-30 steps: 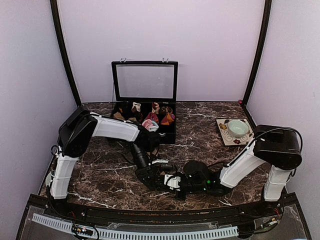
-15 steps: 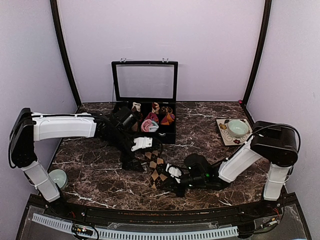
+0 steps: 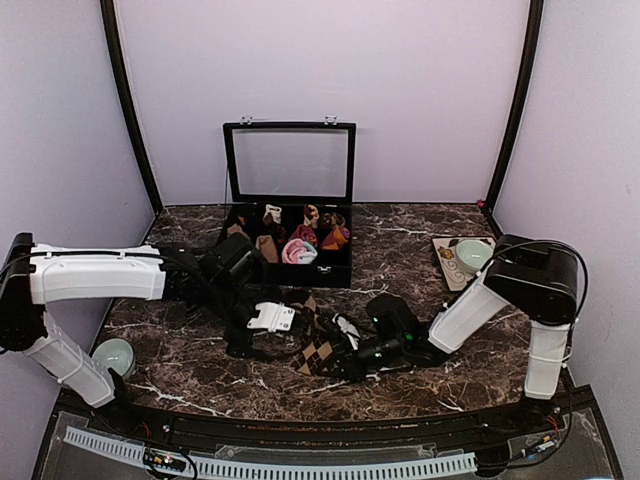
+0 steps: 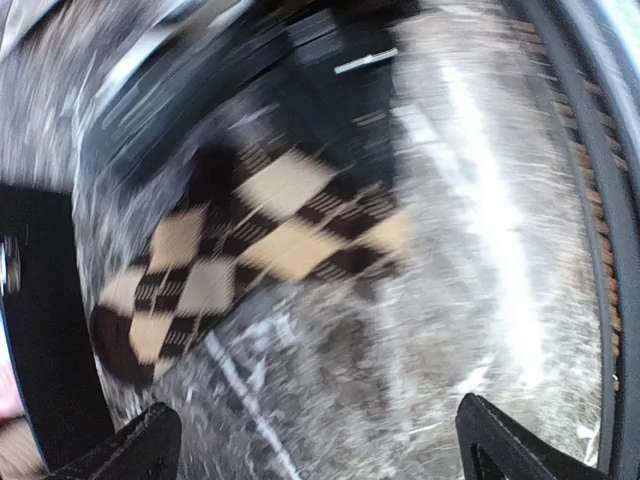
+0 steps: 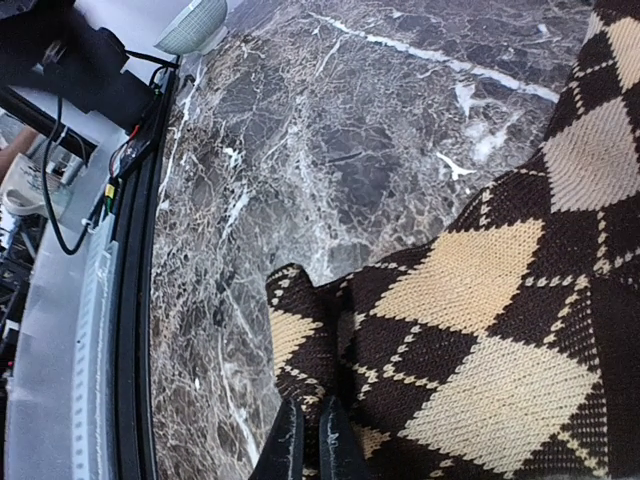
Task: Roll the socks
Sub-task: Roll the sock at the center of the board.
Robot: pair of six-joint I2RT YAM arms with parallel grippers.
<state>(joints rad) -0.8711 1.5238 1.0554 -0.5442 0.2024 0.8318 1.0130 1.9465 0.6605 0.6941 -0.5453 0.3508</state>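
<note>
Right wrist – right tool [image 5: 305, 440] pinches diamond sock [image 5: 480, 300] edge; left tool [image 4: 320, 436] agape.

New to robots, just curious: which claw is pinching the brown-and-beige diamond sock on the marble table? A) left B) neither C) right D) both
C: its wrist view shows the right gripper with its fingers pressed together on the edge of the brown-and-beige diamond sock, while the left gripper stands wide open with nothing between its fingers.
</note>
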